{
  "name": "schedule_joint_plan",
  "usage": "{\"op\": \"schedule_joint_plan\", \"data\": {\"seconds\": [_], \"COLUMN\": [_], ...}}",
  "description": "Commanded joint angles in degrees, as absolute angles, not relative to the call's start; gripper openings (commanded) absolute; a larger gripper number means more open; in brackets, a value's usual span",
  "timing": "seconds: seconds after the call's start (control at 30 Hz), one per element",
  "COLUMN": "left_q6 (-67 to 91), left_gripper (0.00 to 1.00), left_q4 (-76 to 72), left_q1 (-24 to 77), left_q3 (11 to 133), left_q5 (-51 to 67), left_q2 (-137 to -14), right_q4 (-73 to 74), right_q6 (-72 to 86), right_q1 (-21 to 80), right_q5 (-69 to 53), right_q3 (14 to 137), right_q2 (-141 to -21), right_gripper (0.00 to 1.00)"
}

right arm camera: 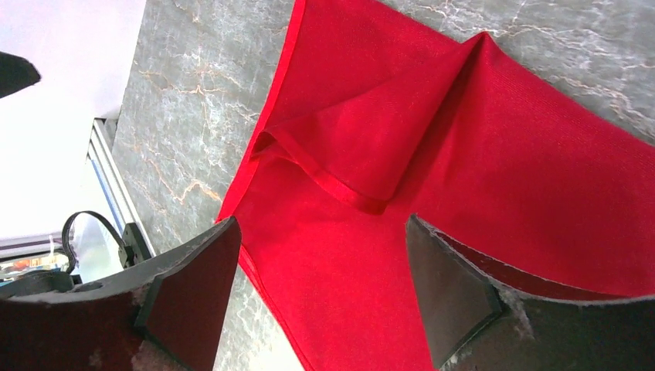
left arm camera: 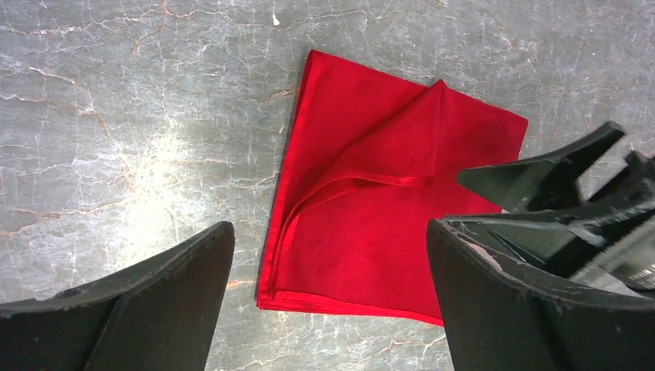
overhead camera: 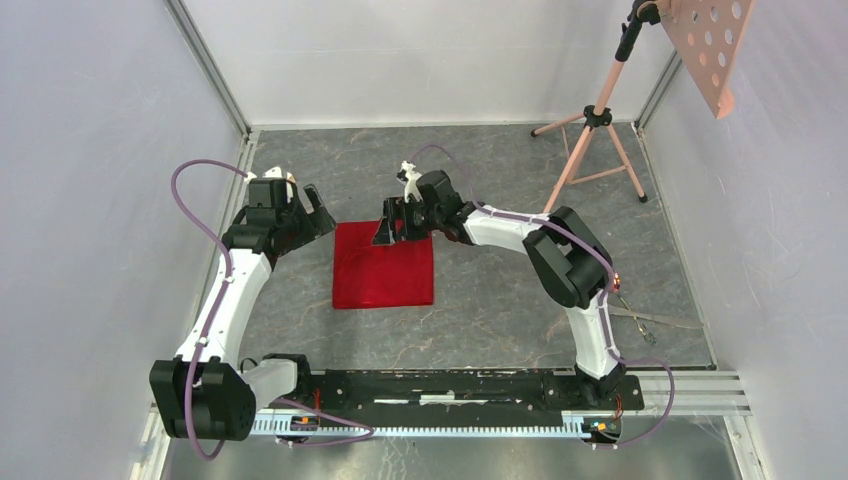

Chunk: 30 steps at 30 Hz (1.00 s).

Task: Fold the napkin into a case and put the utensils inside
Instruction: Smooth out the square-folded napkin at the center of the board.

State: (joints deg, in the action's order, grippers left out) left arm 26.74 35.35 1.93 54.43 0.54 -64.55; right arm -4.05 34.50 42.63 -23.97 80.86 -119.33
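Folding is judged in hand: the napkin (overhead camera: 383, 265) lies part-folded nearer the tabletop's (overhead camera: 480, 320) left edge, one flap turned over (loosely). The left claw (left arm camera: 328, 301) and right claw (right arm camera: 320, 294) are both spread, holding nothing. Next, an edge must be gripped and carried across.

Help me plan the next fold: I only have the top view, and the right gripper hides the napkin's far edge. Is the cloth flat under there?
Observer: No. The right wrist view shows a flap of the napkin's top layer turned back in a triangle, with its hem showing.
Operator: Is the right gripper holding it?
Observer: No. The right gripper stands open over the cloth, with nothing between its fingers.
Operator: Is the napkin folded already?
Observer: Yes. The left wrist view shows several layers stacked along the edge nearest that camera.
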Motion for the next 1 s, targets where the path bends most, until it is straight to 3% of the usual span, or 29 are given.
{"op": "schedule_joint_plan", "data": {"seconds": [0.0, 0.37, 0.7, 0.97], "left_q6": [25.7, 25.7, 25.8, 25.9], "left_gripper": [1.0, 1.0, 1.0, 1.0], "left_q4": [33.1, 32.9, 33.0, 33.0], "left_q1": [1.6, 1.5, 1.4, 1.3], "left_q3": [54.3, 54.5, 54.3, 54.2], "left_q5": [1.7, 2.4, 0.3, 0.2], "left_q2": [-63.9, -63.7, -62.2, -62.3], "right_q4": [-10.5, -18.2, -24.6, -17.7], "right_q6": [37.3, 43.8, 49.7, 45.9], "right_q1": [42.7, 44.8, 47.9, 47.4], "right_q5": [-27.9, -29.9, -25.5, -25.7], "right_q3": [84.1, 90.7, 103.7, 101.7], "right_q2": [-124.1, -131.4, -140.1, -134.2], "right_gripper": [0.83, 0.72, 0.77, 0.83]}}
